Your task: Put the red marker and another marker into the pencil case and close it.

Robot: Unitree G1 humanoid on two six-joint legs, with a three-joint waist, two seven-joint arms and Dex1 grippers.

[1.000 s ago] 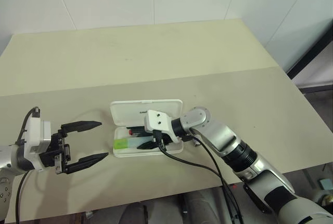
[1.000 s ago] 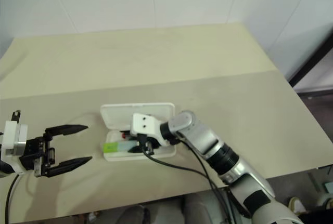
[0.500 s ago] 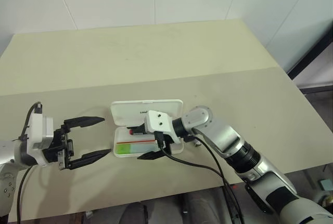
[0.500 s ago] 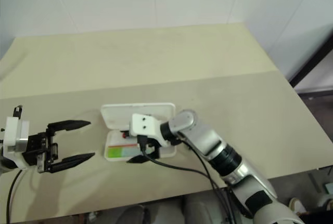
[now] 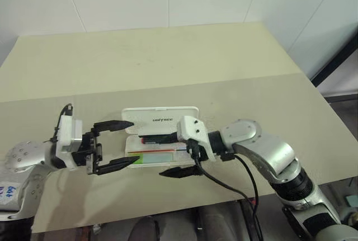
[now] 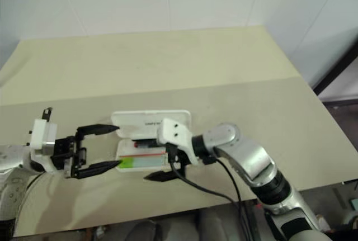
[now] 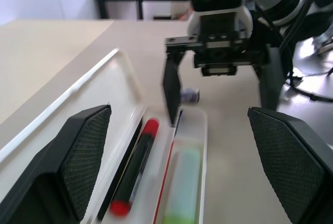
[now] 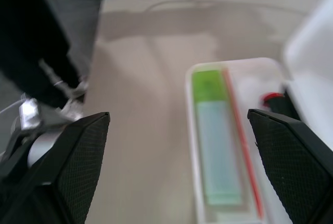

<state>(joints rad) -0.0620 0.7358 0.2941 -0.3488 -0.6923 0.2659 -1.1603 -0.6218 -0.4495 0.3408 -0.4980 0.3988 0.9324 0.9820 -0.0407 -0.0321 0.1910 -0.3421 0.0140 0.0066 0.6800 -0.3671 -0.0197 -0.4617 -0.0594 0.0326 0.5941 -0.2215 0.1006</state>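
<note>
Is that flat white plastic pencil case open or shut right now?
Open. The flat white plastic pencil case has its lid laid back, showing the red marker and green-capped highlighter inside.

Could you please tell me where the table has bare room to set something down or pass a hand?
The far half of the table, between the wall and the pencil case, is bare, as is the stretch right of the right claw. It is crowded near the front edge: the left claw and right claw flank the open case.
</note>
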